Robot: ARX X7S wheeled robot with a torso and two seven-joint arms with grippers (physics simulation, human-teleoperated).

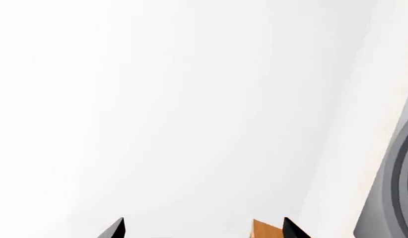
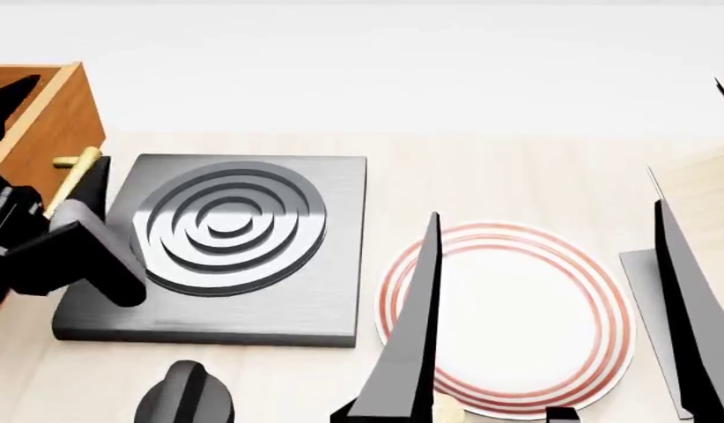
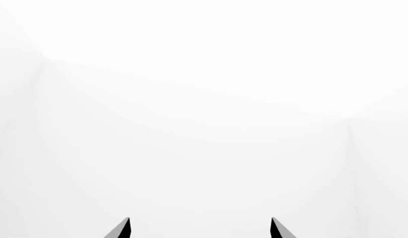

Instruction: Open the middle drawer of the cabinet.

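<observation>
The middle drawer (image 2: 51,123) shows at the far left of the head view as an orange-brown box with a lighter rim. Its brass bar handle (image 2: 74,181) sticks out of the front. The rest of the cabinet is cut off by the frame edge. My left gripper (image 2: 98,225) is open right beside the handle, one dark finger (image 2: 94,187) standing against the bar. In the left wrist view the left gripper (image 1: 204,229) has its tips wide apart, with a wedge of orange wood (image 1: 265,230) next to one tip. My right gripper (image 2: 547,216) (image 3: 199,228) hangs open and empty above the plate.
A dark grey stove plate (image 2: 232,256) (image 1: 396,188) with concentric rings lies just right of the drawer. A white plate with red rings (image 2: 503,317) sits in the middle. A black knob (image 2: 186,397) is near the front edge, and a pale wood rack (image 2: 703,181) stands at the right.
</observation>
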